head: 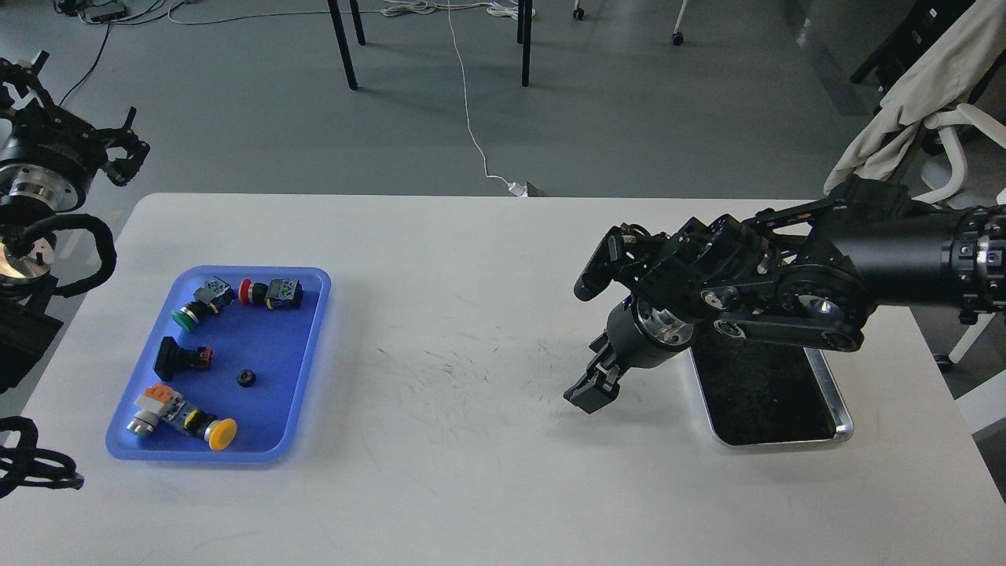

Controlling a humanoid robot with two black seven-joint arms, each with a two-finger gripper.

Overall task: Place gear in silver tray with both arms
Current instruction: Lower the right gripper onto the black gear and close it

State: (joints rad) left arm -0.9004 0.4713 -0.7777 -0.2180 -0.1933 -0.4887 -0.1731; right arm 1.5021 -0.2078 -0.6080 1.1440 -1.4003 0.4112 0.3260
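Your right pincer (588,397) points down at the white table (471,472) just left of the silver tray (841,409); it is dark and seen end-on, so you cannot tell whether it is released or clenched. No gear shows beneath it. The table's middle lies bare but scuffed with fine dark marks. Your left pincer (118,145) hangs off the table's far left corner, over grey floor (629,118); its fingers are spread wide open. The silver tray sits near the right edge, partly under your right arm, its dark bottom scratched. A blue tray (310,346) at left holds push-button switches and a small black gear (246,378).
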